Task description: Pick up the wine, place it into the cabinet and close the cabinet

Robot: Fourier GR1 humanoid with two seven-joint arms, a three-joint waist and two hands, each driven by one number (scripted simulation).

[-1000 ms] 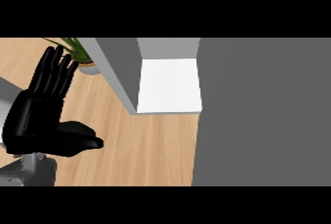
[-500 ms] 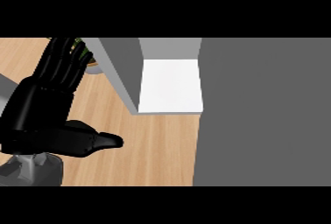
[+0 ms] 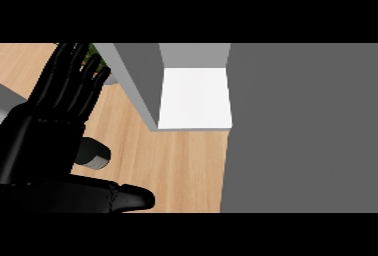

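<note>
Half the view, on the right side, is filled by a flat grey panel (image 3: 303, 130) running from top to bottom, its left edge overlapping the wooden counter (image 3: 177, 170). The robot's left hand (image 3: 40, 145) dominates the left side, close to the camera, its black fingers (image 3: 70, 80) straight, held together and pointing up the view, the thumb (image 3: 129, 197) stretched out to the right along the lower edge; the hand is spread, not clamped on anything. Between hand and panel lies a bare strip of the counter. At the top centre the cabinet (image 3: 136, 75) stands open, its grey side wall slanting down to a white inner floor (image 3: 196, 97) that holds nothing visible. A dark rounded object with a pale band (image 3: 96, 156), apparently the wine, shows on the counter just beside the palm's right edge, above the thumb, outside the cabinet and largely hidden by the hand. Green leaves of a plant (image 3: 94, 52) peek out behind the fingertips.
</note>
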